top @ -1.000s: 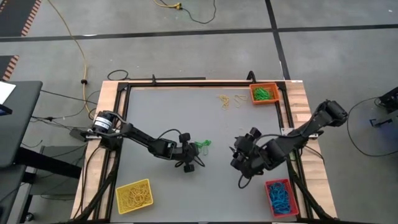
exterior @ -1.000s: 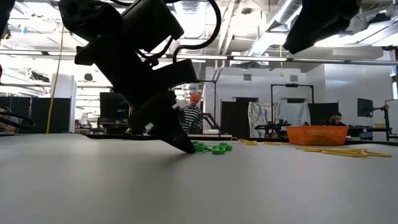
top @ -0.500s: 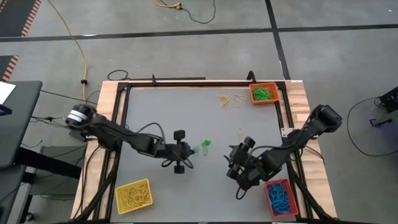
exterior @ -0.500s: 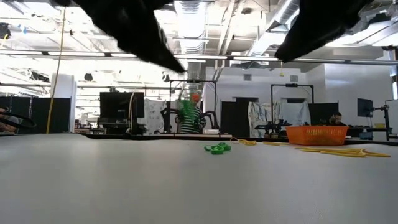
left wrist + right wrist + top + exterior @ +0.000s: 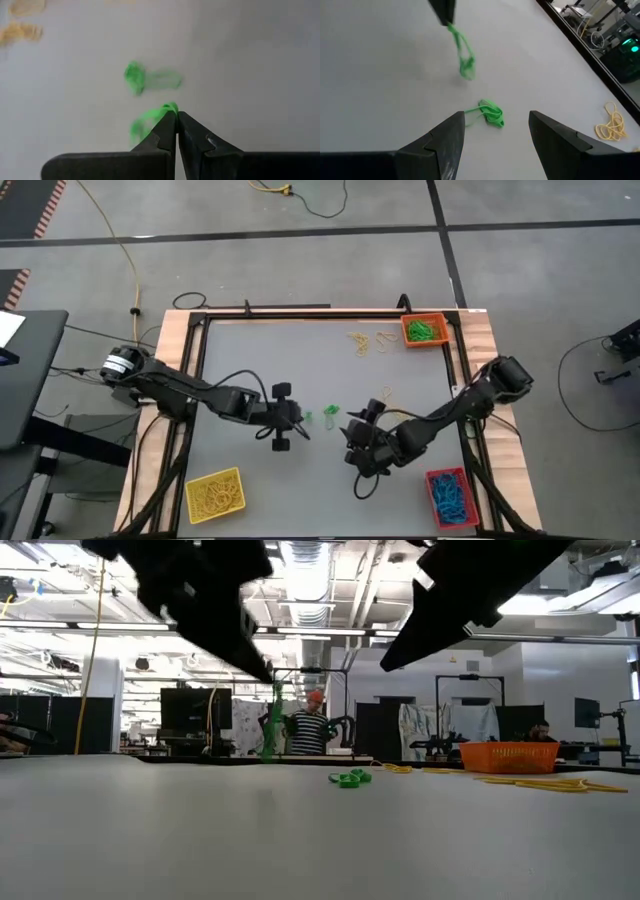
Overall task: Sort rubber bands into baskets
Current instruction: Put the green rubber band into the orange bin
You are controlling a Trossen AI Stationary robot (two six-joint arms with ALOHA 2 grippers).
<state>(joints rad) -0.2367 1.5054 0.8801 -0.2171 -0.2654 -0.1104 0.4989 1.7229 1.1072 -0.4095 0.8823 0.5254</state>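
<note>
A second ago the left gripper [image 5: 303, 418] was down on the table at the green rubber bands; now it has risen, and a green rubber band [image 5: 271, 720] hangs from its closed fingertips, clear of the surface in the low view. The jaws are pinched tight together on this band, as the left wrist view shows [image 5: 176, 116]. So the pick seems done, and I judge the next step is to carry the band to the orange basket [image 5: 425, 331] at the far right corner of the table, which already holds green bands. A small green clump [image 5: 331, 412] stays on the table near the middle, just beside the lifted band. The right gripper [image 5: 352, 442] has moved in from the right side toward the middle; its fingers stand wide apart and hold nothing, and they aim at this clump [image 5: 491, 113]. Some yellow bands [image 5: 366, 342] lie near the far edge, beside the orange basket. The yellow basket [image 5: 216, 494] is at the near left corner and the red basket [image 5: 451, 495] with blue bands is at the near right corner.
</note>
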